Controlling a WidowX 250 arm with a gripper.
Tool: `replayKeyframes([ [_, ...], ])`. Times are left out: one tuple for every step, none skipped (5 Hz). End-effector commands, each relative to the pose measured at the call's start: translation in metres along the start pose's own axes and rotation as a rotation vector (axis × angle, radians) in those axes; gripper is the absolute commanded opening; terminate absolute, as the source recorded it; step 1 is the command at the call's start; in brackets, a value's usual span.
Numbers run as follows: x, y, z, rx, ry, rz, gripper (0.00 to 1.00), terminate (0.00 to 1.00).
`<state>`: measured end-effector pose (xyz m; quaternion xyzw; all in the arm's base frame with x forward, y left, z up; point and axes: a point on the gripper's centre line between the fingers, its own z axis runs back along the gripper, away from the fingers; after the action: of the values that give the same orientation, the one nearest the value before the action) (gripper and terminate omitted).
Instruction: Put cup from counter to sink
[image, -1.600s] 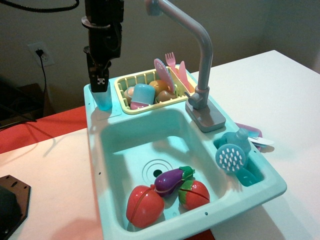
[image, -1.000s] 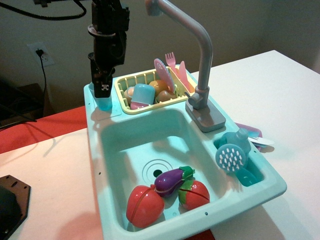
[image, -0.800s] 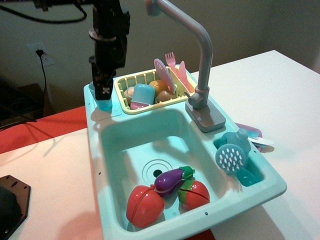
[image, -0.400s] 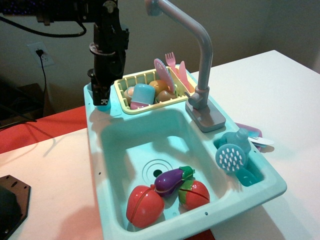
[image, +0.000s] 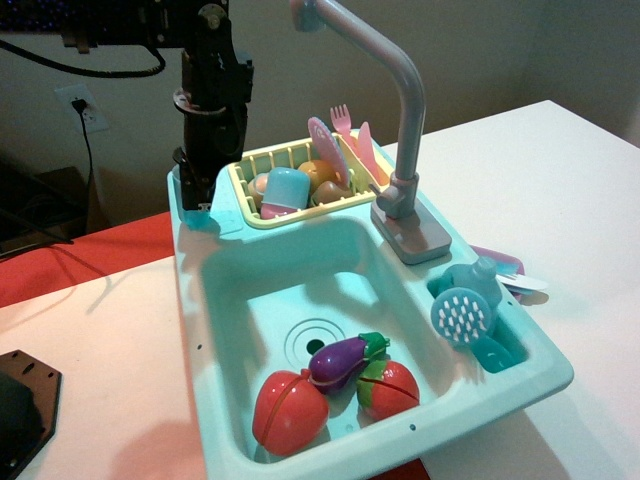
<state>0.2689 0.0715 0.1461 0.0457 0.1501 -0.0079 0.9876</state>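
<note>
My gripper (image: 196, 195) is down at the back left corner of the light-teal counter (image: 228, 216), just left of the dish rack. Its dark fingers stand around the spot where the translucent blue cup (image: 206, 213) stands, and they hide nearly all of it; only a blue sliver shows at their lower edge. I cannot tell whether the fingers press on the cup. The deep teal sink (image: 250, 300), with a ringed drain mark, lies in front of the gripper and to its right.
A yellow dish rack (image: 262, 156) holding a paler blue cup (image: 286, 190) and toy food sits right beside the gripper. A grey faucet (image: 403, 110) rises behind the sink. A toy eggplant (image: 340, 360) and red toy fruit (image: 289, 411) lie at the sink's front. A blue scrubber (image: 461, 316) sits at the right.
My gripper has come down from above the cup's rim. The cup, plainly visible before, is now almost hidden by the fingers.
</note>
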Motion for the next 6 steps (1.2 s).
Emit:
replayKeyframes([
  [-0.005, 0.005, 0.036, 0.004, -0.084, 0.027, 0.00, 0.00],
  [0.006, -0.008, 0.055, 0.004, -0.131, 0.000, 0.00, 0.00],
  [0.018, -0.023, 0.083, 0.000, -0.182, -0.013, 0.00, 0.00],
  [0.031, -0.045, 0.087, -0.028, -0.184, -0.054, 0.00, 0.00],
  [0.050, -0.082, 0.083, -0.056, -0.171, -0.104, 0.00, 0.00],
  [0.064, -0.106, 0.074, -0.077, -0.162, -0.136, 0.00, 0.00],
])
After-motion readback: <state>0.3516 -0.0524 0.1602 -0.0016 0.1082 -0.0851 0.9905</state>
